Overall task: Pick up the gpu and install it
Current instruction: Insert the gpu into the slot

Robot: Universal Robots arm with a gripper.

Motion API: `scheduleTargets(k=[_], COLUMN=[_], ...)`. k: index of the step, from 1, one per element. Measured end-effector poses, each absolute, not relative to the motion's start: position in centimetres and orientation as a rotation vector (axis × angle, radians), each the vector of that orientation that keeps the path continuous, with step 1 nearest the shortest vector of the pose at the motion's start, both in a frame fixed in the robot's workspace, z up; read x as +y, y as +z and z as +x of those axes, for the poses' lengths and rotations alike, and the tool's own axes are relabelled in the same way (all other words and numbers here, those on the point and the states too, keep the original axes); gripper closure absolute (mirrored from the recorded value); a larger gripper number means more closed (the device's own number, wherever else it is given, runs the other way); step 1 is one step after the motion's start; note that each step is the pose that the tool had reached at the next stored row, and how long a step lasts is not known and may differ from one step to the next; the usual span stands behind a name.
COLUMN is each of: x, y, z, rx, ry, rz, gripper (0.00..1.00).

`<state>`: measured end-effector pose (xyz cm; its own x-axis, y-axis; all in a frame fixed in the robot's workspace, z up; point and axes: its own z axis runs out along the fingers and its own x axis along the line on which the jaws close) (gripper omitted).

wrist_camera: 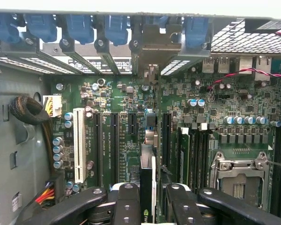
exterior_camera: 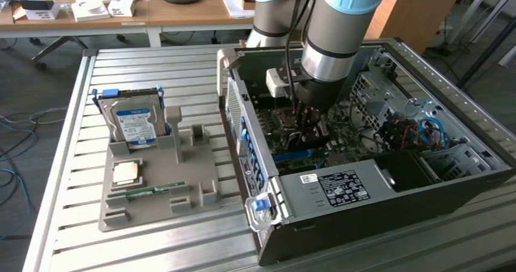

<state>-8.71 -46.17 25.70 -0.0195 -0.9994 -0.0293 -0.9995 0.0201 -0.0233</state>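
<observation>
Wrist view: one hand (wrist_camera: 151, 199) holds one gpu (wrist_camera: 146, 176), edge-on.

a robotics lab or engineering workshop, set in an office-like room. an industrial robot arm (exterior_camera: 339, 36) stands over a slatted aluminium workbench (exterior_camera: 161, 72). on the bench is an open computer case (exterior_camera: 347, 223) with its green motherboard (wrist_camera: 131, 93) bare, beside a grey parts fixture (exterior_camera: 153, 205). behind, wooden desks (exterior_camera: 185, 12) hold small boxes (exterior_camera: 89, 9), and loose cables (exterior_camera: 16, 133) trail across the grey floor.
</observation>
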Motion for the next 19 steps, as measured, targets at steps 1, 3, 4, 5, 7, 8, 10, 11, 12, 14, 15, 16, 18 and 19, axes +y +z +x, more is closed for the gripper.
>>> scheduleTargets(k=[1, 3, 4, 5, 7, 8, 10, 11, 12, 14, 15, 16, 18, 19], x=[-46.17, -46.17, -46.17, -46.17, -46.17, -46.17, -46.17, -46.17, -46.16, -46.17, -46.17, -46.17, -46.17, -46.17], y=[25.70, 25.69, 25.69, 25.69, 25.69, 25.69, 25.69, 25.69, 25.68, 25.69, 25.69, 25.69, 25.69, 25.69], z=[-8.71, -8.70, -8.70, -8.70, -8.69, -8.69, -8.69, -8.68, -8.66, -8.61, -8.60, -8.58, -8.58, -8.58], rx=[2.217, 2.217, 2.218, 2.218, 2.218, 2.218, 2.218, 2.218, 2.219, 2.221, 2.222, 2.222, 2.223, 2.223], ry=[0.006, 0.007, 0.008, 0.009, 0.009, 0.009, 0.009, 0.009, 0.011, 0.015, 0.017, 0.018, 0.018, 0.018], rz=[-2.173, -2.173, -2.174, -2.174, -2.175, -2.174, -2.174, -2.175, -2.175, -2.177, -2.178, -2.179, -2.179, -2.179], gripper=[0.74, 0.74, 0.74, 0.74, 0.74, 0.74, 0.74, 0.74, 0.74, 0.74, 0.74, 0.74, 0.74, 0.74])
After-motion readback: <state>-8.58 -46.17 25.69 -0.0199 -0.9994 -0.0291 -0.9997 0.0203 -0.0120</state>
